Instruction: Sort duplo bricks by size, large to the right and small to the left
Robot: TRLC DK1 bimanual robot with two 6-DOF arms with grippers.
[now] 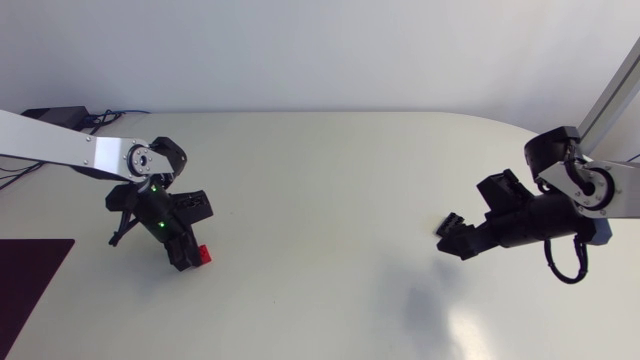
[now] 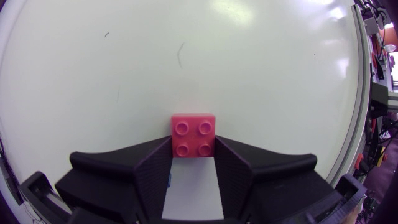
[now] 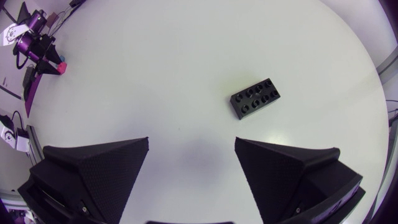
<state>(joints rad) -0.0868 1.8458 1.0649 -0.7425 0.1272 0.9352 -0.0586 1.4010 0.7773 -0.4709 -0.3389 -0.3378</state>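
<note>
The left gripper (image 2: 193,148) pinches the small red brick (image 2: 194,129) by its fingertips alone, near the table's (image 1: 330,190) left edge. Best to set it flat, then open.

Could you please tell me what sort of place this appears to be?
Probably a robotics lab bench for manipulation trials: a left arm and a right arm come in over a plain white table, where a red brick and a black brick serve as props.

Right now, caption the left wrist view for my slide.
Left gripper holds a small red brick between its fingertips over the white table.
</note>
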